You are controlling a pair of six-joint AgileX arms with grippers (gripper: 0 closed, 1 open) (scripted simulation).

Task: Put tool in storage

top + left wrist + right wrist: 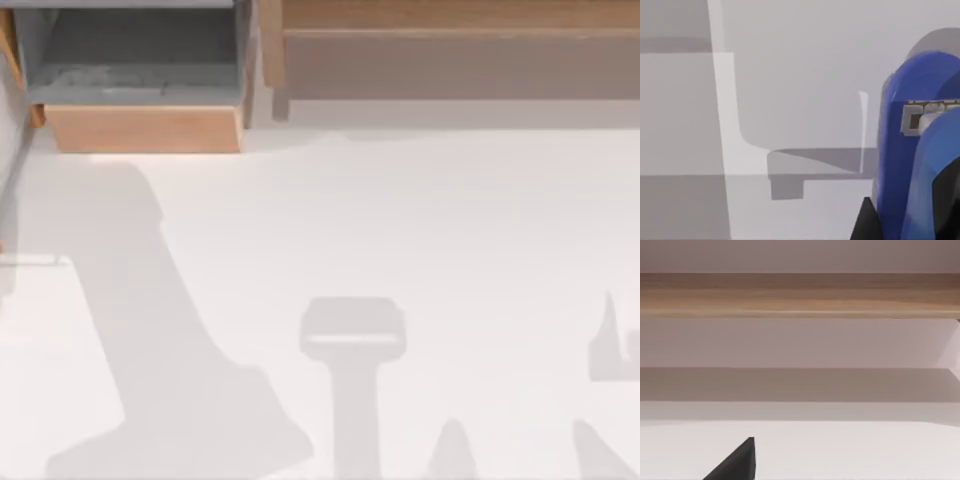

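The tool, a bright-blue stapler (920, 150) with a small white-and-grey mark on it, looms close in the left wrist view. It sits between the black fingers (865, 222) of my left gripper (905, 215), which is shut on it, held above the white table. The storage is an open drawer (145, 128) with a wooden front and a grey inside, at the table's far left in the top view. A black part of my right gripper (737, 465) faces a wooden cabinet.
A long wooden cabinet (450, 40) runs along the far edge to the right of the drawer, also seen as a wooden ledge (800, 295). Grey arm shadows (170, 380) lie across the white table's near half.
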